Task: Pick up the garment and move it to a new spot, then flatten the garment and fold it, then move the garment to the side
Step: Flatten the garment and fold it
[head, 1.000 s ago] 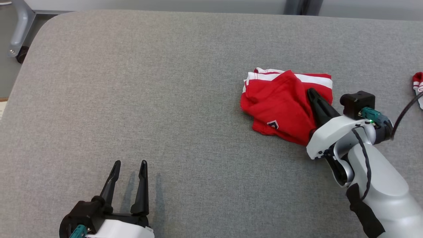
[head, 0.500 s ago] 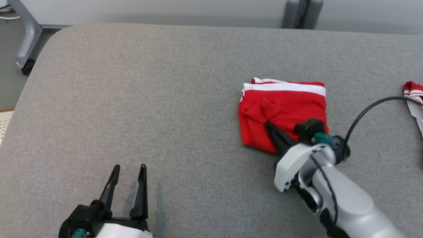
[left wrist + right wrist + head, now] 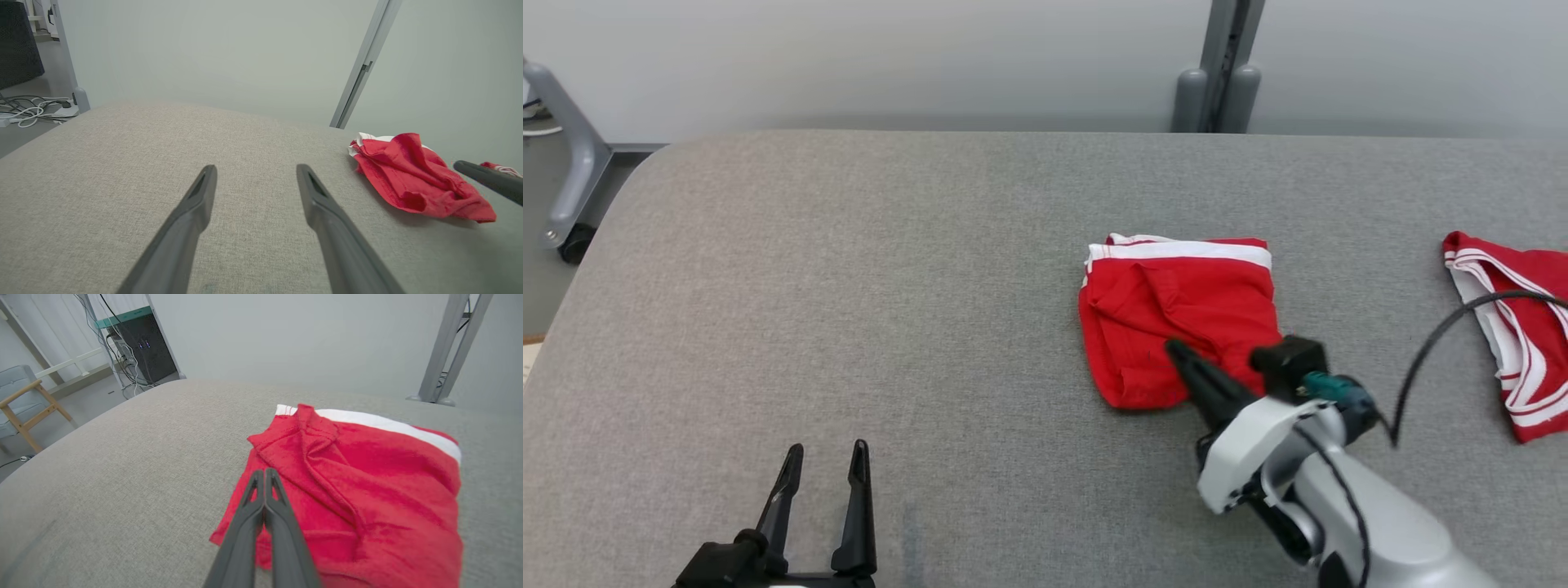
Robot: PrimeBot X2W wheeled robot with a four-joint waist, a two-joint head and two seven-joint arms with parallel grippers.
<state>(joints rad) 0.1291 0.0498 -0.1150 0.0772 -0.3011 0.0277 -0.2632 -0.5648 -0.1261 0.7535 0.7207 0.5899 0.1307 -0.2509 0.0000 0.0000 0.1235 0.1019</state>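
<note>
Lying folded into a rough square on the grey table (image 3: 849,286), right of centre in the head view, the red garment (image 3: 1176,318) looks light, soft and limp, a thin knit with no stiffness of its own. It should weigh next to nothing and will not break, but I judge it will sag and spill open if lifted by a single layer. The cloth-covered table probably drags at it too, so sliding may rumple the fold. The best hold, I think, is a pinch through every layer at an edge. The white band (image 3: 1176,251) along the far side looks the thickest and firmest part (a waistband, most likely). The near-left corner lies closest to the right gripper (image 3: 1174,351).

That gripper's jaws are pressed tight together with no cloth showing between them. Their tip sits over the garment's near-left part; whether it touches the fabric I cannot tell. The left gripper (image 3: 825,457) has its jaws spread apart over bare table, grasping nothing, well apart from the garment.

A second red-and-white piece (image 3: 1519,343) lies at the right edge.

No brand, tag or writing can be read; the white band is the folded garment's only marking now in view.
</note>
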